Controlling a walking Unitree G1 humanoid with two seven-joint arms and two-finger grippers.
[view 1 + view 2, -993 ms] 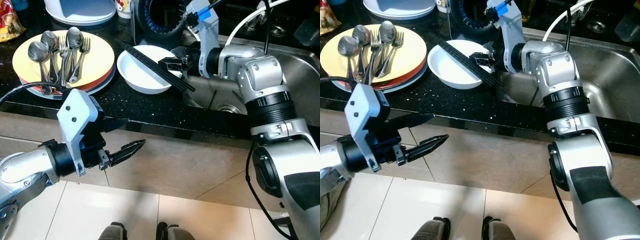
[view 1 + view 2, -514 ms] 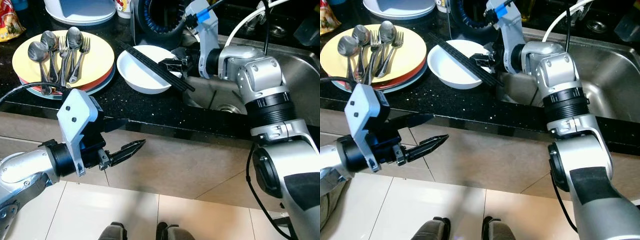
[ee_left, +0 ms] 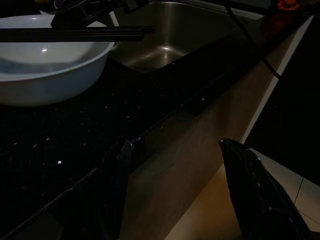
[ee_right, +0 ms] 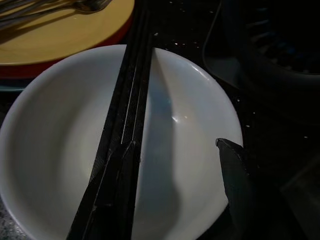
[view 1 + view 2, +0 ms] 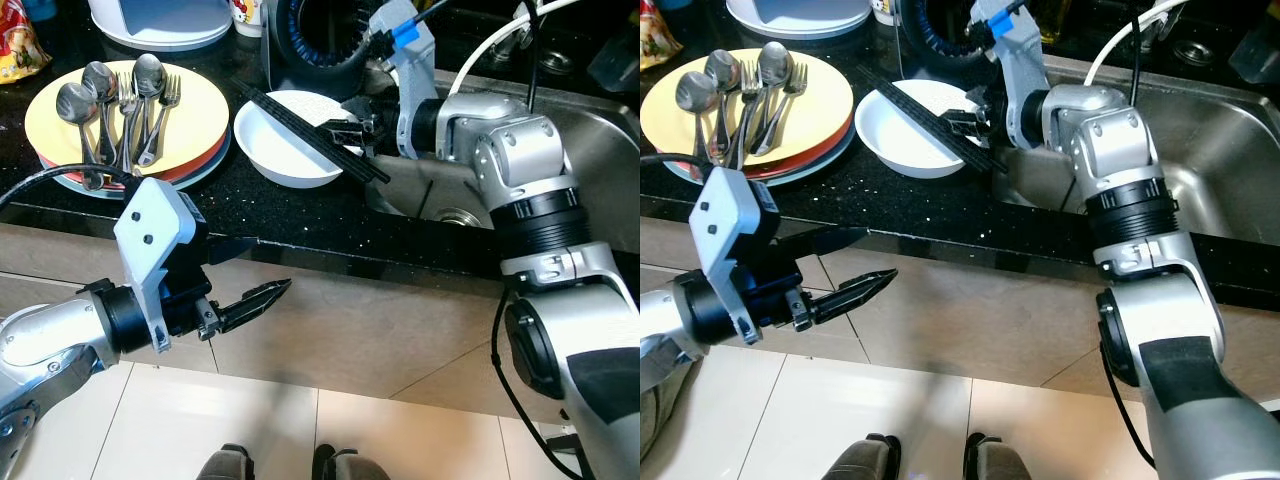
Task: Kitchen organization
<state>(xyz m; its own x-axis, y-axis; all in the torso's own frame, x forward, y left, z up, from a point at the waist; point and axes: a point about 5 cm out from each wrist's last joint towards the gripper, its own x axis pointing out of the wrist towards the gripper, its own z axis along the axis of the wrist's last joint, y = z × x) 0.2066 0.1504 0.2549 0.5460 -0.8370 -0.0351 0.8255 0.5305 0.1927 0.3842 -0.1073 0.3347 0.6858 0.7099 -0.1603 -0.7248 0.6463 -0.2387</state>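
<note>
Reaching over the white bowl (image 5: 290,140) w/ my right end effector (image 5: 352,130), fingers spread apart, nothing held yet. The black chopsticks (image 5: 305,130) lie as a bundle across the bowl's rim, one end poking past the rim toward the sink (image 5: 600,170), the other toward the yellow plate (image 5: 195,110). In the right wrist view one fingertip sits right at the sticks (image 4: 125,145) and the other hangs over the bowl's far side, so I can't tell if there's contact yet.

Handling, as I judge it: chopsticks are light, stiff, thin and prob. slick, lacquer-like. Loose sticks tend to roll or scissor apart when pinched. Best hold looks like the stretch just inside the bowl's sink-side rim, closing across the whole bundle at once, square to their length. Grab too near an end and they'll likely pivot. Bowl looks like ceramic, fragile, could slide on the black counter (image 5: 300,215) if I nudge the rim.

Spoons and forks (image 5: 125,105) lie on the yellow plate, beyond the bowl from the sink.

My left end effector (image 5: 250,300) hangs idle in front of the counter edge, nearer me than the bowl, fingers parted in its wrist view, empty.
</note>
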